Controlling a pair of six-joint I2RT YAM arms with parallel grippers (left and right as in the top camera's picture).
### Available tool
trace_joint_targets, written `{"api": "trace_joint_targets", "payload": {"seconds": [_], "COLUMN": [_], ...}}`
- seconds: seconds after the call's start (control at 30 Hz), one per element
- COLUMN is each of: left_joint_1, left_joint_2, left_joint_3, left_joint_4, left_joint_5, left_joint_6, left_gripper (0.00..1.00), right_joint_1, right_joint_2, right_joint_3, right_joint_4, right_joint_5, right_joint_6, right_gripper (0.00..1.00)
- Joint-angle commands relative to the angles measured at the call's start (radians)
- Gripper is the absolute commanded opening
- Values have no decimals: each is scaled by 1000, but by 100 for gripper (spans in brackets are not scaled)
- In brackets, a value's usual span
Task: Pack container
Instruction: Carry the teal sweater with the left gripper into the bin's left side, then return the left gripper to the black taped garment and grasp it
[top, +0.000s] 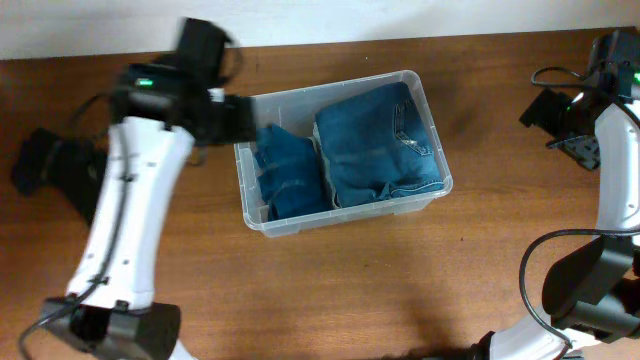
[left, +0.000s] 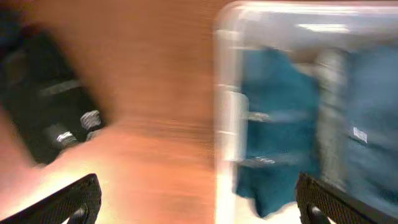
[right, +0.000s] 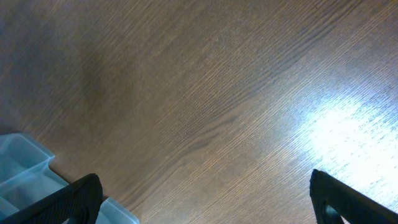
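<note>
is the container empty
No, the container holds a large folded denim garment with a smaller folded blue cloth beside it.

Just ahead and right of the left gripper (left: 198, 202) the container (top: 430, 110) wall stands lower down, folded blue denim (top: 375, 140) filling most of the container, a blurred black object (left: 50, 106) stands to its left with bare table (left: 155, 93) between, while under the right gripper (right: 208, 199) the table lies open.
</note>
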Motion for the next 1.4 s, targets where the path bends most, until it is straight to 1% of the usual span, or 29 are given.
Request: {"api": "trace_joint_targets", "payload": {"seconds": [0.0, 0.1, 0.2, 0.3, 0.4, 0.5, 0.6, 0.73, 0.8, 0.9, 0.97, 1.1, 1.17, 1.2, 1.27, 1.3, 1.33, 1.37], "left_joint_1": [177, 335, 444, 513, 578, 606, 611, 610, 610, 610, 610, 610, 610, 610, 610, 610, 610, 610], "left_joint_2": [-24, -24, -24, -23, -23, -23, -23, -23, -23, -23, -18, 13, 39, 63, 88, 96, 103, 106], "left_joint_3": [2, -55, -156, -267, -426, -557, -655, -750, -787, -807, -809, -809, -809, -809, -809, -809, -809, -809], "left_joint_4": [-25, -6, 37, 88, 200, 317, 418, 573, 653, 717, 745, 764, 763, 756, 749, 747, 741, 736], "left_joint_5": [-11, -10, -9, -6, 38, 82, 76, 74, 74, 73, 73, 74, 73, 74, 74, 74, 74, 74], "left_joint_6": [-52, -73, -78, -77, -75, -36, -20, -15, 13, 59, 83, 90, 104, 111, 111, 111, 111, 111], "left_gripper": [99, 99, 99, 99, 99, 99, 99, 99, 99, 99, 96, 95, 90, 79, 64, 59, 50, 38], "right_joint_1": [-1, -1, -1, -1, -1, -1, -1, -1, -1, -1, -1, -1, -1, -1, -1, -1, -1, -1], "right_joint_2": [2, 2, 2, 2, 2, 2, 2, 2, 2, 2, 2, 2, 2, 2, 2, 2, 2, 2], "right_joint_3": [3, 3, 3, 3, 3, 3, 3, 3, 3, 3, 3, 3, 3, 3, 3, 3, 3, 3], "right_joint_4": [0, -1, 0, 0, 0, 0, 0, 0, 0, 0, 0, 0, 0, 0, 0, 0, 0, 0], "right_joint_5": [9, 9, 9, 9, 9, 9, 9, 9, 9, 9, 9, 9, 9, 9, 9, 9, 9, 9], "right_joint_6": [7, 8, 8, 7, 7, 7, 7, 8, 8, 7, 8, 7, 7, 7, 7, 8, 8, 7], "right_gripper": [98, 99, 99, 98, 99, 99, 99, 99, 99, 98, 99, 99, 99, 99, 99, 98, 99, 99]}}
